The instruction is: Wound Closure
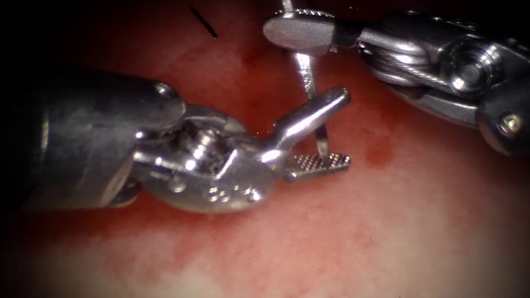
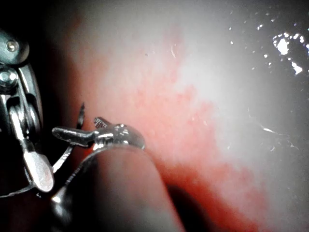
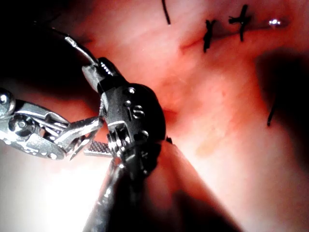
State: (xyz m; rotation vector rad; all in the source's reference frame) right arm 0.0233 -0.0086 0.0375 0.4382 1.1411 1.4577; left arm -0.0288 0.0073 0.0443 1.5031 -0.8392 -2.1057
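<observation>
My right tool [image 1: 280, 31] comes in from the right, its jaws shut on the curved needle [image 1: 307, 75] near its upper end. The needle hangs above the tissue [image 1: 362, 236], not in it. My left tool [image 1: 344, 126] stands open around the needle's lower part, whose end lies against the ridged lower jaw. In the right wrist view the right tool [image 3: 92, 70] grips the needle [image 3: 79, 48], with the open left tool [image 3: 95, 137] beside it. The left wrist view shows the left tool [image 2: 75, 126], the needle [image 2: 65, 157] and the right tool [image 2: 38, 169].
A short black cut end of thread [image 1: 202, 21] lies on the tissue at the upper left. Two dark stitches [image 3: 210, 35] [image 3: 240, 21] cross the cut [image 3: 193, 43] in the right wrist view. Red fluid [image 1: 377, 152] stains the tissue around the tools.
</observation>
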